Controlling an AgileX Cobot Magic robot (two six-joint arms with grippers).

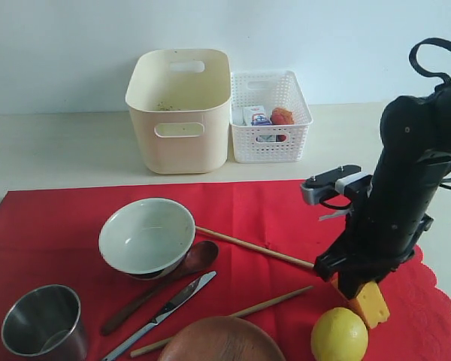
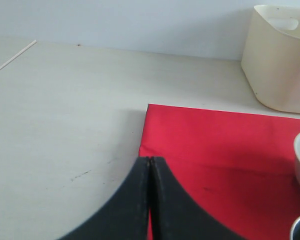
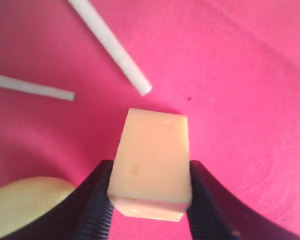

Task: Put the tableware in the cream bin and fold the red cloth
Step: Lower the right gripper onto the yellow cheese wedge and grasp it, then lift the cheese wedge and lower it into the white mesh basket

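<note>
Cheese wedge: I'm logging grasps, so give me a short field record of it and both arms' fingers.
cheese wedge: between the right fingers, which press both its sides
under it: red cloth
neighbours: lemon beside it; ends of two chopsticks close, apart from it
left fingers: closed together, holding nothing, at the cloth's edge

Surface (image 1: 60, 150): 1 cream bin (image 1: 182, 147), 1 white basket (image 1: 270, 150) w/ a few small items (image 1: 264, 116), exact no. unclear. 1 red cloth (image 1: 270, 203). On it: 1 bowl (image 1: 146, 237), 1 cup (image 1: 45, 323), 1 spoon (image 1: 199, 257), 1 knife (image 1: 177, 299), 2 chopsticks (image 1: 254, 247), 1 plate (image 1: 222, 342), so 7 pcs tableware. Food: 1 lemon (image 1: 338, 335), 1 cheese (image 1: 370, 304). 1 robot arm (image 1: 406, 180), right side.
</note>
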